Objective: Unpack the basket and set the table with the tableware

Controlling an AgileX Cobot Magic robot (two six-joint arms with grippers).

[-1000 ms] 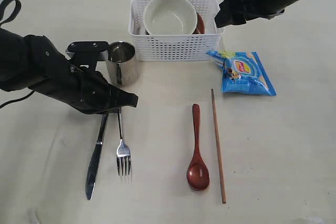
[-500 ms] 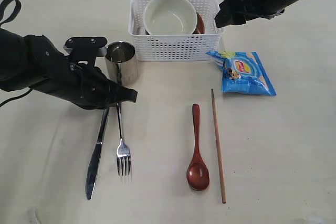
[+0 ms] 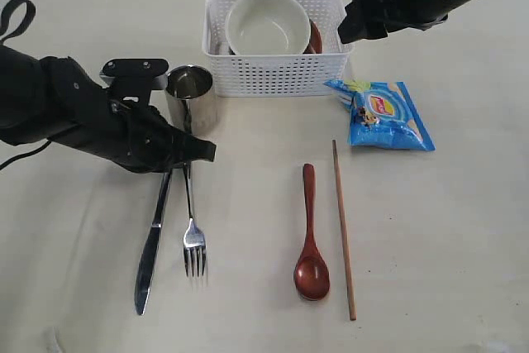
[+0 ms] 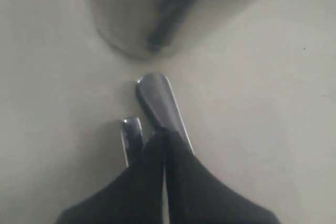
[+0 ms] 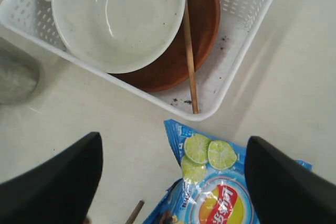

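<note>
The white perforated plastic basket (image 3: 277,76) on the pale beige table (image 3: 446,229) holds a cream bowl (image 5: 118,19), round brown plate (image 5: 205,19) and thin wooden chopstick (image 5: 189,61). The right gripper (image 5: 174,141) hovers wide open near its corner, while the left gripper (image 3: 207,151) sits shut by the steel knife (image 3: 153,237) handle. Probably best to descend squarely over the bowl's rim, clear of the chopstick.

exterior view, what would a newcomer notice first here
A white basket at the top, filled by a cream bowl, stands out, with a bright blue chip bag beside it. Lower left, the shut left gripper is over the knife and fork handles by a steel cup.
</note>
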